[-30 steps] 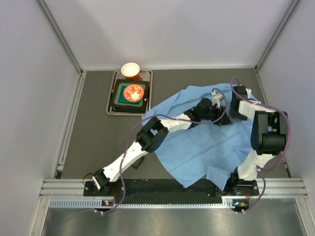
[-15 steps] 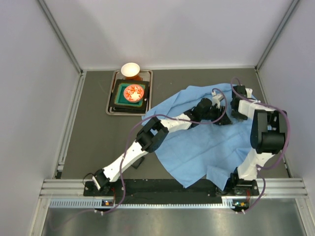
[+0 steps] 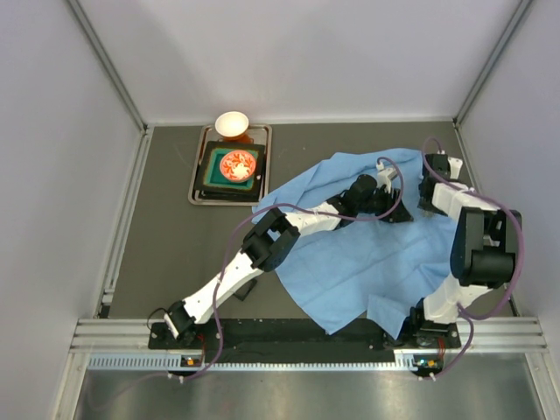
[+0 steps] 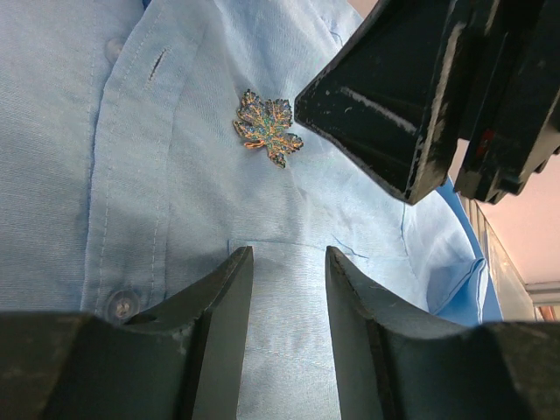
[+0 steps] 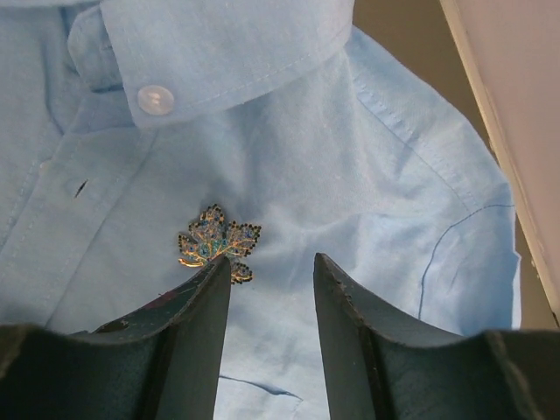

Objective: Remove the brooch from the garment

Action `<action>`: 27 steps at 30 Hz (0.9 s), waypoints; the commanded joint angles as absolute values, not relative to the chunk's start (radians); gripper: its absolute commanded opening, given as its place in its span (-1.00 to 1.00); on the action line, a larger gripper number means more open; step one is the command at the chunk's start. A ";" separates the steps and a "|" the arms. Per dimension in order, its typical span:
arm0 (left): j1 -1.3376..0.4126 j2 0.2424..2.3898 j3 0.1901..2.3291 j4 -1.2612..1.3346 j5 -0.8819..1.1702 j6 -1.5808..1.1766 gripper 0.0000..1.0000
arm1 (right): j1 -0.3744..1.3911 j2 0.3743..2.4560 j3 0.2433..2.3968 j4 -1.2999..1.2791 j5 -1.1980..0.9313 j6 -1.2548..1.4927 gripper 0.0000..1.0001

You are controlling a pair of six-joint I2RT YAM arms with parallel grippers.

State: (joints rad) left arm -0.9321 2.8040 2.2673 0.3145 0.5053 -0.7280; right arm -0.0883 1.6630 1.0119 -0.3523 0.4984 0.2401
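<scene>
From above, I see the garment (image 3: 367, 262) spread over the table's (image 3: 175, 254) right side, with both arms reaching onto its far part. My left wrist view shows the left gripper (image 4: 287, 262) released above the pocket hem, and the brooch (image 4: 268, 128) sits on the fabric just beyond, beside the placket. In the right wrist view the right gripper (image 5: 269, 267) is parted too, one fingertip just beside the brooch, grasping nothing.

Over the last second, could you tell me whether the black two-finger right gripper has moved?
Yes: the right gripper shifted slightly right, farther from the silver metal tray.
</scene>
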 commanded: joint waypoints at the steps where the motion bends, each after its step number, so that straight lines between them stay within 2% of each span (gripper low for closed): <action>1: -0.940 2.757 2.275 0.318 0.526 -0.724 -0.11 | -0.081 1.611 0.999 -0.307 0.443 0.232 -0.13; 6: -0.940 2.760 2.278 0.318 0.528 -0.727 -0.10 | -0.063 1.712 1.066 -0.370 0.434 0.196 -0.05; 13: -0.940 2.760 2.279 0.316 0.529 -0.727 -0.09 | -0.066 1.715 1.054 -0.339 0.374 0.222 -0.05; 14: -0.940 2.761 2.278 0.316 0.529 -0.726 -0.09 | -0.066 1.715 1.057 -0.334 0.365 0.216 -0.06; 16: -0.940 2.761 2.279 0.314 0.528 -0.727 -0.09 | -0.066 1.723 1.069 -0.341 0.367 0.216 -0.24; 18: -0.940 2.761 2.279 0.318 0.529 -0.727 -0.09 | -0.066 1.727 1.069 -0.344 0.376 0.218 -0.32; 27: -0.940 2.761 2.279 0.316 0.531 -0.727 -0.08 | -0.069 1.779 1.089 -0.350 0.368 0.216 -0.28</action>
